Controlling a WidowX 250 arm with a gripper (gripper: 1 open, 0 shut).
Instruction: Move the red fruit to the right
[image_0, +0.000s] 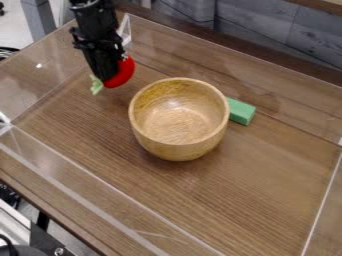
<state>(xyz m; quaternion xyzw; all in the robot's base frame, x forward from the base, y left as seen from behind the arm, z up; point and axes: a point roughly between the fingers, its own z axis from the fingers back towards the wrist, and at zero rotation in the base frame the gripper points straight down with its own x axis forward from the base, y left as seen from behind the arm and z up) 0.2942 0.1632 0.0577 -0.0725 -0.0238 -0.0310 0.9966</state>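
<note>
The red fruit (120, 71), a small toy strawberry with a light green cap low at its left, hangs above the wooden table to the upper left of the wooden bowl. My black gripper (108, 66) comes down from the top left and is shut on the red fruit, its fingers covering the fruit's left side. The fruit is off the tabletop, level with the bowl's far left rim.
A round wooden bowl (179, 118) stands mid-table. A flat green block (241, 111) lies against its right side. Clear acrylic walls (40, 75) fence the table on all sides. Bare wood stretches to the right and front of the bowl.
</note>
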